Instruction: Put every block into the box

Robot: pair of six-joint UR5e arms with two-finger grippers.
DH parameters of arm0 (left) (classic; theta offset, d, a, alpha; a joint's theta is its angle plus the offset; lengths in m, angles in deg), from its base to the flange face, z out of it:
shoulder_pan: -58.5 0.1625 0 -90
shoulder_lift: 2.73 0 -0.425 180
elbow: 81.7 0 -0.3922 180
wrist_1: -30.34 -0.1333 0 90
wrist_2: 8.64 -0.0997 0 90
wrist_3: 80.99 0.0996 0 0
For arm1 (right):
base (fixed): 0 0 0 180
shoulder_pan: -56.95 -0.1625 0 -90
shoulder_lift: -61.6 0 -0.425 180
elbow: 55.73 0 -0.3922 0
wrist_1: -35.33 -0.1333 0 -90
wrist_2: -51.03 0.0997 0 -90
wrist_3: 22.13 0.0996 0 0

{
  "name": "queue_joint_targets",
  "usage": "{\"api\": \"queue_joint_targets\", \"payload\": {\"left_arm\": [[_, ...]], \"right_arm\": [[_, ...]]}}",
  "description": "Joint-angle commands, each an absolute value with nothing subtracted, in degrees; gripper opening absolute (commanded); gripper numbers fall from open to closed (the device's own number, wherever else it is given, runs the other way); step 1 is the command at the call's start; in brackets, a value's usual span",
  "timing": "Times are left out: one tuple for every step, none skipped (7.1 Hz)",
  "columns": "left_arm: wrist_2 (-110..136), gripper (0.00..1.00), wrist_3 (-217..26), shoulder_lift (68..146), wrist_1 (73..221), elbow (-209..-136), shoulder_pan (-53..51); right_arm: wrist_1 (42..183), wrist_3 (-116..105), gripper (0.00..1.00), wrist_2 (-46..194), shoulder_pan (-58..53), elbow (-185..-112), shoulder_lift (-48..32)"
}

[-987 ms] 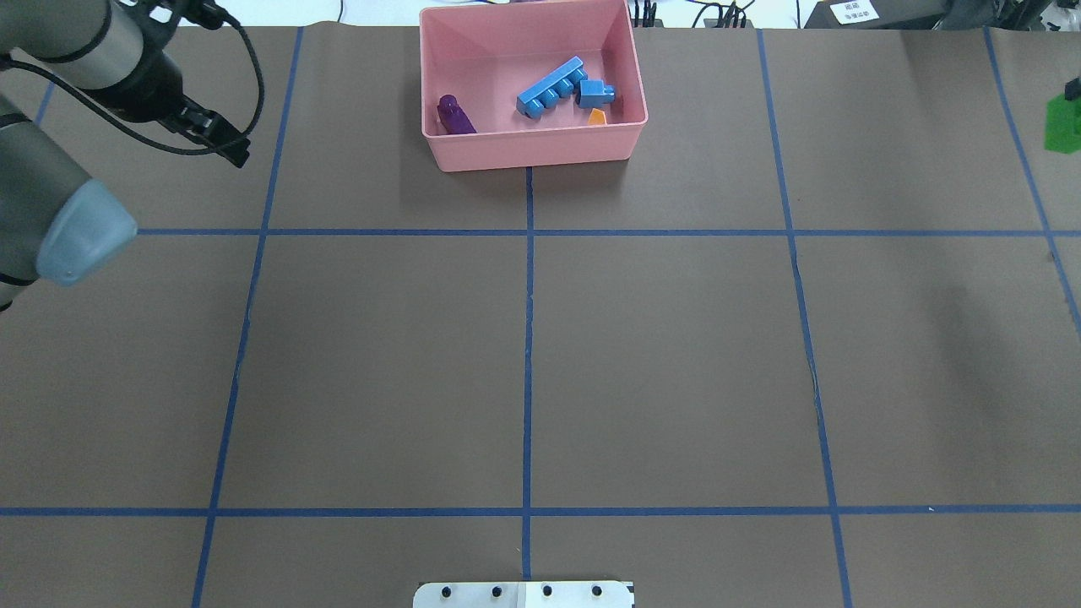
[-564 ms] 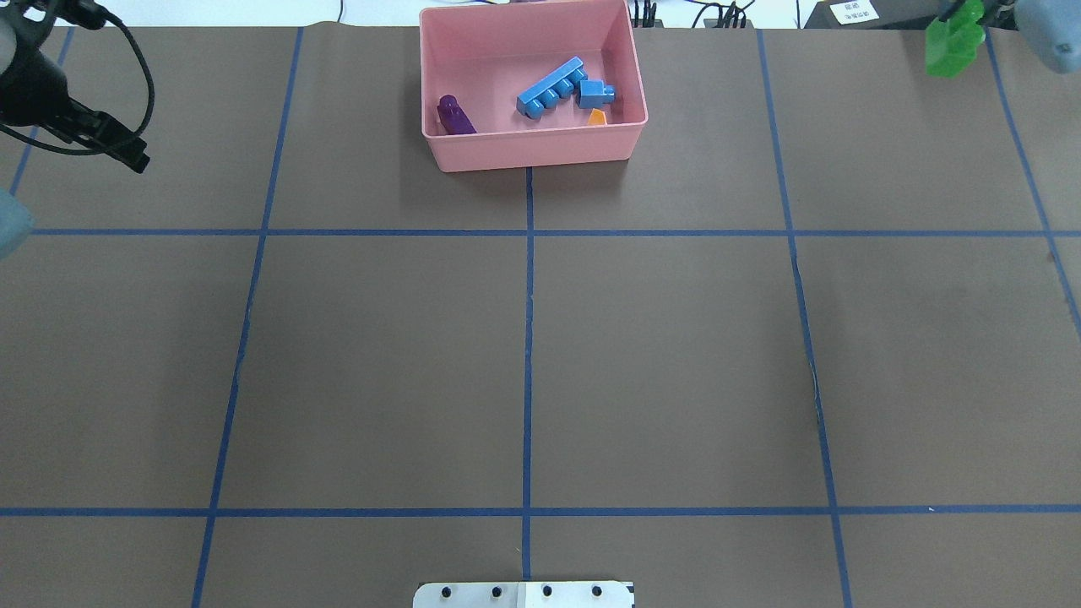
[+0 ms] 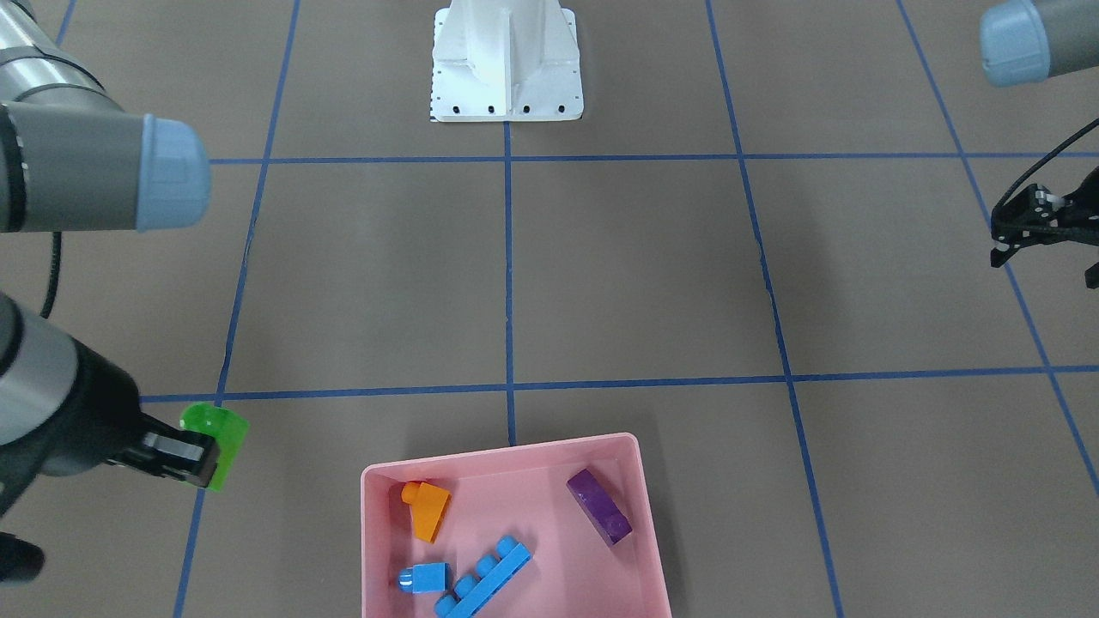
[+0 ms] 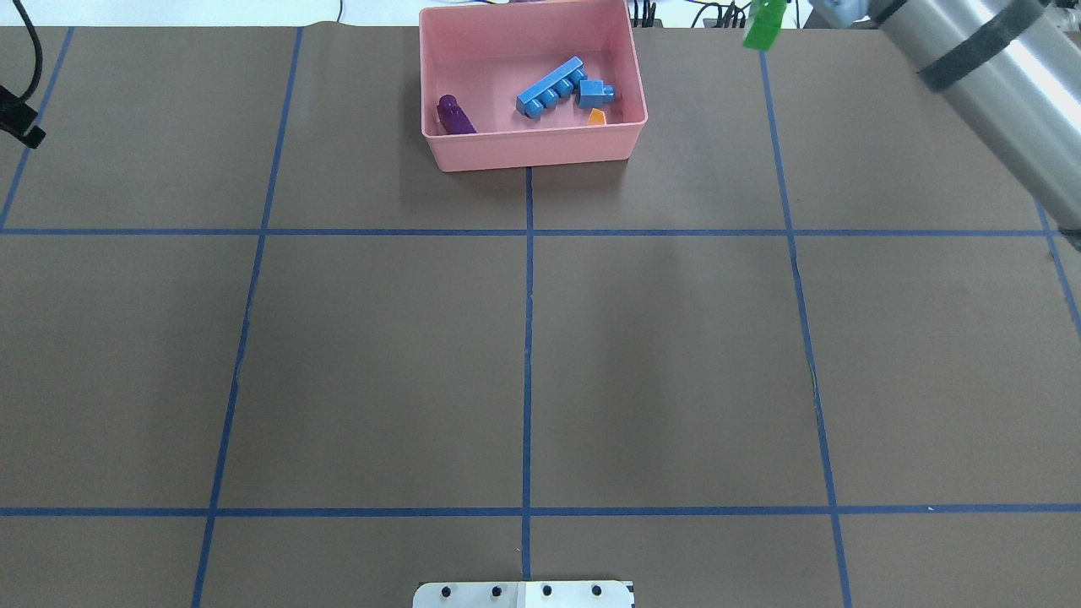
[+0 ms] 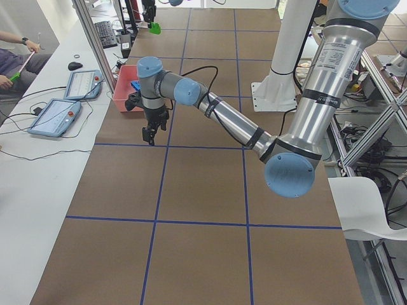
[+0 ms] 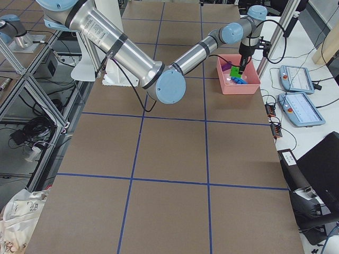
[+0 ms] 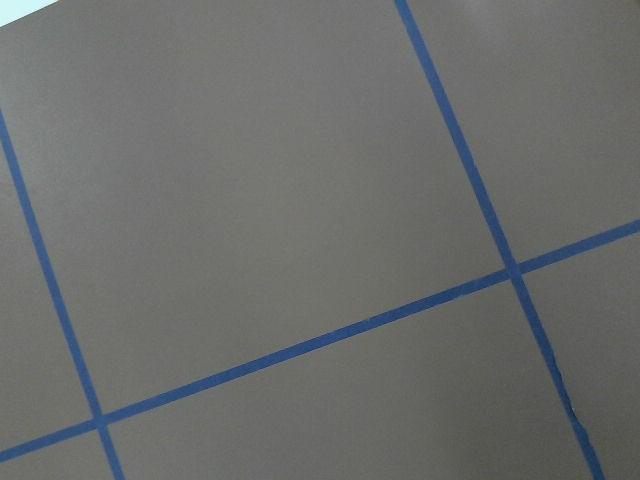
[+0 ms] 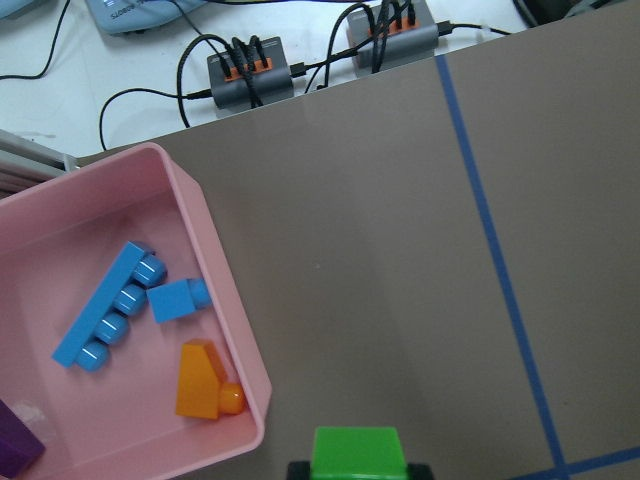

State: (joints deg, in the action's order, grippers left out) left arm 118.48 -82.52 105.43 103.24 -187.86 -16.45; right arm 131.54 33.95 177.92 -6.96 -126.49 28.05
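- Blocks: four of the five lie inside the pink box (image 3: pixel 502 450), and the green two-stud block (image 3: pixel 225 442) is outside it, gripped in the right claw (image 3: pixel 206 457).
- That green block shows in the right wrist view between the two black fingertips (image 8: pixel 300 470), which are clenched on its sides. It hangs above the brown surface (image 4: pixel 380 355), clear of the paper.
- From this claw the box lies close by on one side. In the wrist view its nearest rounded corner is just beside the green block, but the block is over bare surface and not over the pink rim.
- Inside the box, the orange sloped block (image 3: pixel 427 508) is nearest the right claw, with the small blue block (image 3: pixel 425 578) beside it.
- The long blue four-stud block (image 3: pixel 485 579) lies at a slant, touching the small blue one.
- The purple oblong block (image 3: pixel 599 506) rests apart from them at the box's far side, farthest from the right claw.
- The left claw (image 3: pixel 1043 264) hangs well apart from the box, across the surface, with its fingers spread and nothing between them. Beneath it are only brown paper and blue tape lines (image 7: pixel 300 350).
- The white robot base (image 3: pixel 506 69) stands at the surface's edge opposite the box.
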Motion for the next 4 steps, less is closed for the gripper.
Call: {"api": "queue_joint_targets", "payload": {"left_arm": [[118.54,1.0,-80.03,105.29,99.86,-188.49,-17.35],[118.54,1.0,-80.02,105.11,99.86,-188.49,-17.53],[118.54,1.0,-80.02,104.5,99.86,-188.57,-17.7],[118.54,1.0,-79.94,102.76,100.03,-189.01,-17.79]], "right_arm": [[119.41,45.67,0.0,170.86,-0.9,-114.42,34.77],[113.88,48.24,0.0,169.52,1.21,-109.22,37.4],[107.73,53.4,0.0,166.54,3.67,-103.78,40.13],[105.06,55.63,0.0,162.86,6.04,-101.9,40.94]]}}
